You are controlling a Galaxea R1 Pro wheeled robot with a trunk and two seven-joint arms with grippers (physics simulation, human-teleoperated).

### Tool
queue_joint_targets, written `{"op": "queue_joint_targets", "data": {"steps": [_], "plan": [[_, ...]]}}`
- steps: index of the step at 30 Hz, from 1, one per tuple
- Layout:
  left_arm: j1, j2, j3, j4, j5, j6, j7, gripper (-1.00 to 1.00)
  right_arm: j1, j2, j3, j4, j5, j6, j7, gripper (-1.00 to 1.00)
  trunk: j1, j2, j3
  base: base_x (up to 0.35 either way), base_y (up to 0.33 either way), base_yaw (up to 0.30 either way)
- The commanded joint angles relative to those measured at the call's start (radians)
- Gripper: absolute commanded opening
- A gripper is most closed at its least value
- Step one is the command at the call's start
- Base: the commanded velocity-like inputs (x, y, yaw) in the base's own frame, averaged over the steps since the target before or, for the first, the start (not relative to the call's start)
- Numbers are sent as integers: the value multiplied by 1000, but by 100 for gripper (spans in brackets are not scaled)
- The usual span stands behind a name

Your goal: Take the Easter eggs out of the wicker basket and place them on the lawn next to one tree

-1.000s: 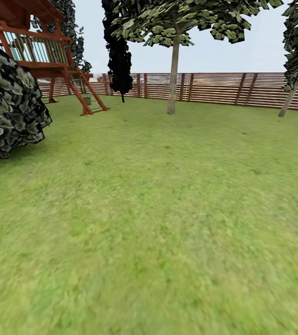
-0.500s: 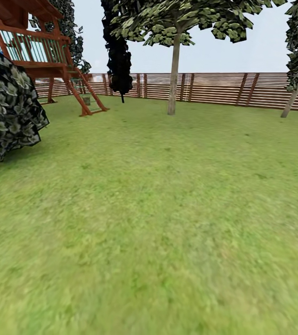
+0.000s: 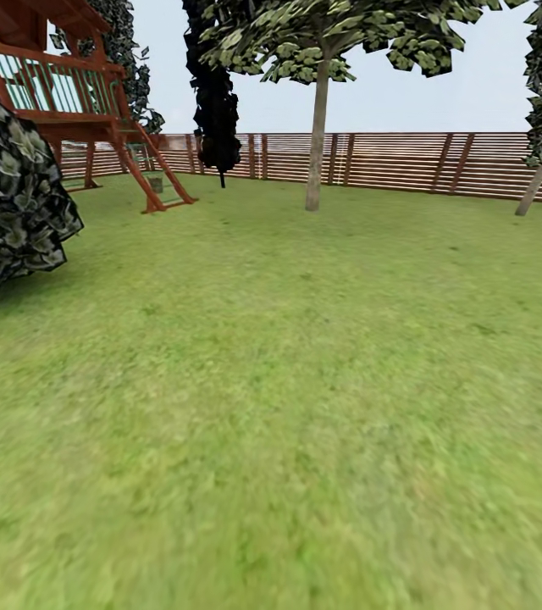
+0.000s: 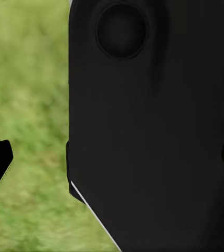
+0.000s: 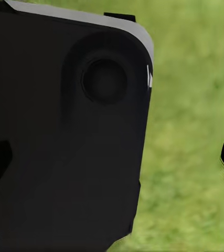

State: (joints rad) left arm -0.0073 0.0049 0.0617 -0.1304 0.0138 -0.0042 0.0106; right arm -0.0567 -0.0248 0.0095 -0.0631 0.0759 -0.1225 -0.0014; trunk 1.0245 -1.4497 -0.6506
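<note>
Lawn (image 3: 288, 381) stretching to a pale-trunked tree (image 3: 315, 127), standing before the slatted fence (image 3: 406, 161).
Left of the tree stand a black tree (image 3: 214, 93), a wooden play tower (image 3: 68, 93) and a leafy bush (image 3: 8, 203). Both wrist views show dark robot housing over grass; whether either set of jaws is wide or narrow cannot be told.

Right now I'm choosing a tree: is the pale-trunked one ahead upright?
Upright: the pale trunk rises nearly straight from the lawn.

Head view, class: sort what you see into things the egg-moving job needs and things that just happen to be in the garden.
Belongs to the job:
lawn
pale-trunked tree
second pale-trunked tree

Just there:
wooden play tower
leafy bush
black tree
slatted fence
</note>
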Motion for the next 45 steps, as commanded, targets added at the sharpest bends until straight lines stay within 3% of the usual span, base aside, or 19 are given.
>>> {"op": "queue_joint_targets", "data": {"steps": [1, 45], "plan": [[0, 0, 6, 0, 2, 0, 0, 100, 0, 0, 1, 1, 8, -2, 0, 100, 1, 0, -1, 328, 0, 0], [0, -6, 6, 0, 0, 0, 2, 100, 0, -4, 2, 7, 15, -3, 0, 100, 1, 0, -1, 317, 0, 0]]}}
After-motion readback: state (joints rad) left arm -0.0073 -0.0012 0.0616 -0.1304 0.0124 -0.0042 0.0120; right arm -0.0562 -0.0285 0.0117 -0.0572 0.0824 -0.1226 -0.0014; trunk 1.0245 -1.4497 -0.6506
